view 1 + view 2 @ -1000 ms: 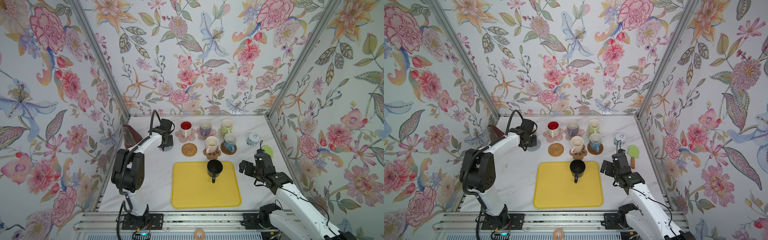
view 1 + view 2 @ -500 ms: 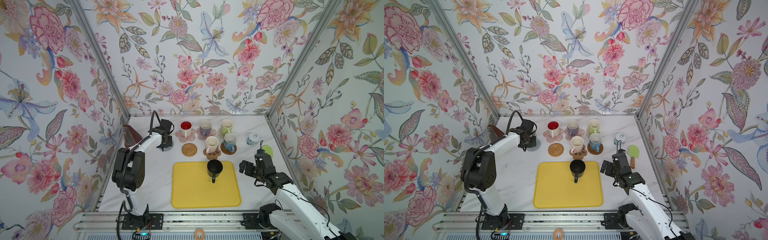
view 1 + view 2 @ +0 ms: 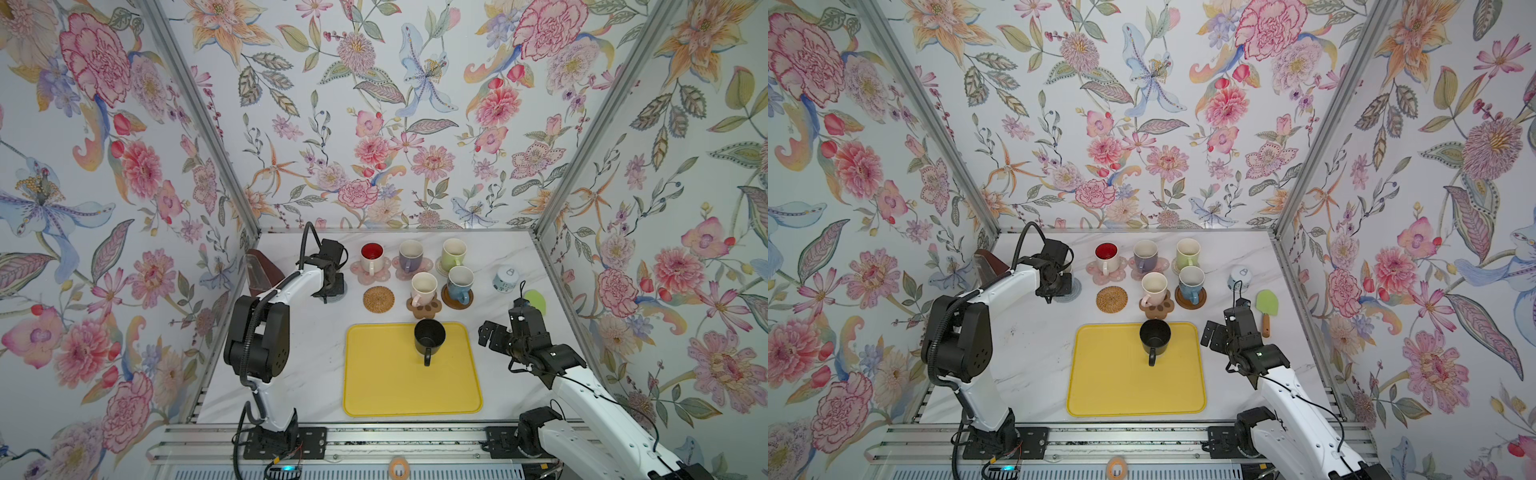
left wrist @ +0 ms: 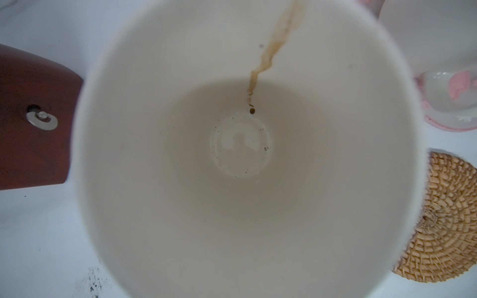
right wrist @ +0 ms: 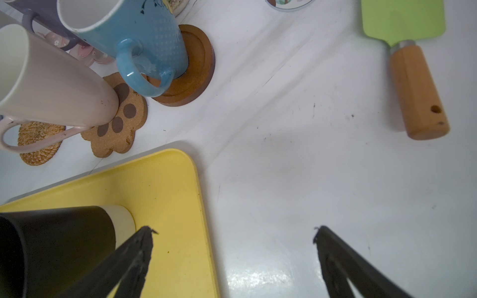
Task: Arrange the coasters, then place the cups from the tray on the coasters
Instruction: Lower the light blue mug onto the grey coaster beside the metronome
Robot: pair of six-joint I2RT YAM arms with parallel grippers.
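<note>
Tray (image 3: pixel 411 386), yellow, lies with its long side across the table. Its far right corner sits beneath the right gripper (image 5: pixel 232 232), whose fingers (image 5: pixel 134 258) are spread wide with nothing between them. One finger hangs over that corner, its partner over bare tabletop (image 5: pixel 309 154).

Just outside the tray-side finger stands the black mug (image 3: pixel 429 337). It is upright at the tray's far edge, mouth up, with its handle pointing at the table's near edge, away from the coasters. Nothing lies between that finger and the mug's wall.

Ahead of these fingertips stand the pink mug (image 3: pixel 424 289) on the paw coaster (image 3: pixel 432 308) and the blue mug (image 3: pixel 459 282) on the dark wooden coaster (image 3: pixel 466 300). Farther ahead are the light green mug (image 3: pixel 453 254), the lilac mug (image 3: pixel 410 255) and the red-lined mug (image 3: pixel 371 257), the last two on pink flower coasters (image 3: pixel 385 267). The tan rattan coaster (image 3: pixel 378 299) lies bare beyond the pink mug.

Out past the tabletop-side finger lie a green spatula (image 3: pixel 1265 305), handle toward the near edge, and a lidded jar (image 3: pixel 505 277).

The left gripper (image 3: pixel 328 286), well apart, hangs over the grey woven coaster (image 3: pixel 1074 291). Its fingers are pressed together but hidden in every view. Its wrist camera looks straight into a stained mug (image 4: pixel 232 193), cream inside with a brown streak, and I cannot tell whether the fingers pinch it. A brown wooden block (image 4: pixel 33 116) sits just beside that mug.
</note>
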